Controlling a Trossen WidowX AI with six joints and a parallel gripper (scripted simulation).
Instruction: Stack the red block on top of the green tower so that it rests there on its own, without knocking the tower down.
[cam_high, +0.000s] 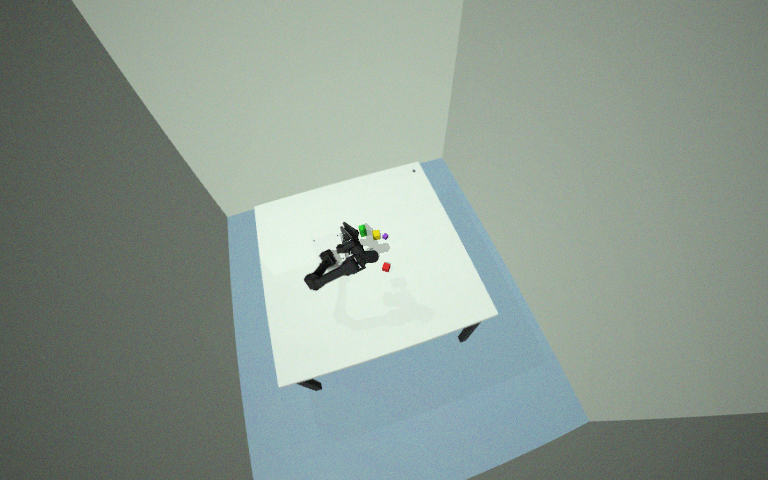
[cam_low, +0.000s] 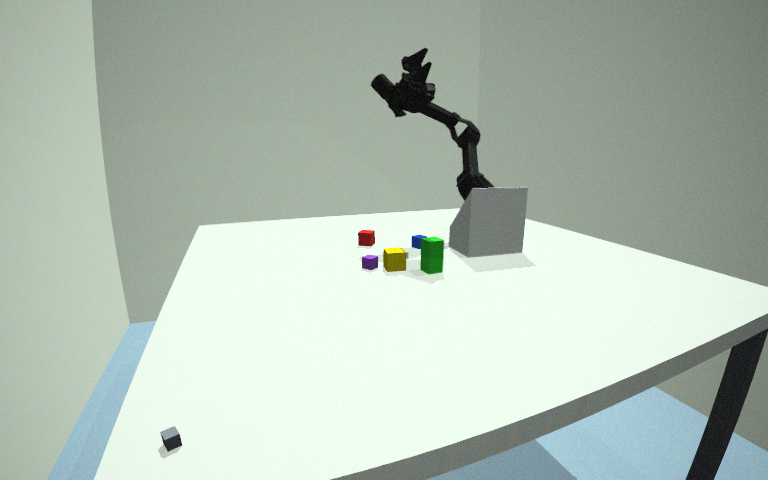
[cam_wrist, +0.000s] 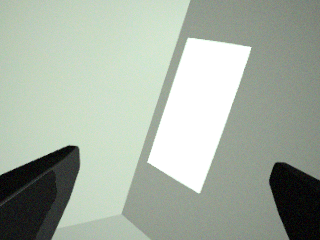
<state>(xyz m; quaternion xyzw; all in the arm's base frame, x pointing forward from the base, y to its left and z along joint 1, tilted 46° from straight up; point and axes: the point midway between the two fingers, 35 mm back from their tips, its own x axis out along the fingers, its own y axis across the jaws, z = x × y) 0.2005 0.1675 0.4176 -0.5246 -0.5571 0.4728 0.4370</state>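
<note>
On the white desk (cam_low: 509, 339), nearest the exterior camera, a small grey cube (cam_low: 171, 438) sits alone by the front corner. Farther in comes a cluster: a purple cube (cam_low: 369, 261), a yellow block (cam_low: 394, 259) and the upright green tower (cam_low: 432, 255), with a blue block (cam_low: 417, 241) partly hidden behind. The red block (cam_low: 366, 237) rests on the desk just beyond the purple cube, apart from the tower. Behind them stands a grey wedge-shaped base (cam_low: 489, 221), from which the black arm (cam_low: 467, 152) rises and bends leftward. Its hand (cam_low: 417, 61) is raised high over the blocks, pointing upward (the wrist view shows only walls and ceiling), fingers spread wide, holding nothing.
</note>
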